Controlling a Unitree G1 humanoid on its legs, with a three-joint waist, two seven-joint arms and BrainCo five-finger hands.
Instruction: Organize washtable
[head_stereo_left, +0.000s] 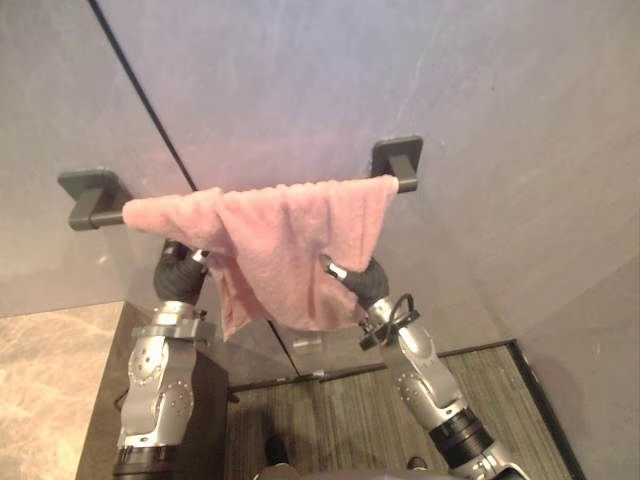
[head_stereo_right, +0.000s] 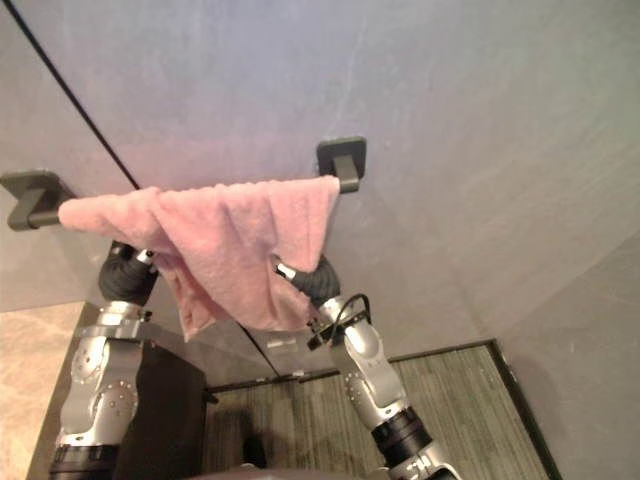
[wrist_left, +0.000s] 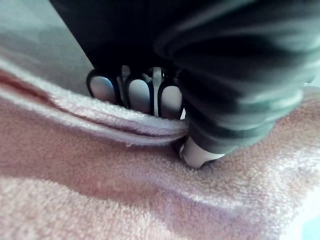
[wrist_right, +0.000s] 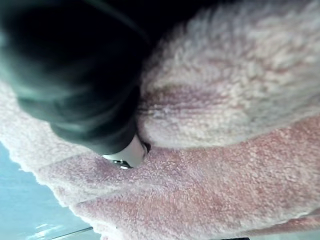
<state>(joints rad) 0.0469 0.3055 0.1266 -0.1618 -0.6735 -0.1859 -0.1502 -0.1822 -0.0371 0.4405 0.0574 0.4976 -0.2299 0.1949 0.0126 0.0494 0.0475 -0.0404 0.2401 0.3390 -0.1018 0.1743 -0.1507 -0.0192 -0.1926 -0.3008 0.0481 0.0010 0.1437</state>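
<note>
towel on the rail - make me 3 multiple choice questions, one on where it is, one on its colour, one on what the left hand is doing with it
1. Where is the towel?
A. on the floor
B. draped over the dark rail on the wall
C. in a basket

2. What colour is the towel?
A. pink
B. white
C. blue

3. What is the left hand doing?
A. hanging free, away from the towel
B. holding a bottle
C. pinching a fold of the towel

Answers:
1 B: the towel hangs across the rail between its two wall brackets.
2 A: the cloth is pink in every view.
3 C: in the left wrist view a fold lies between the fingers and the thumb.
</note>
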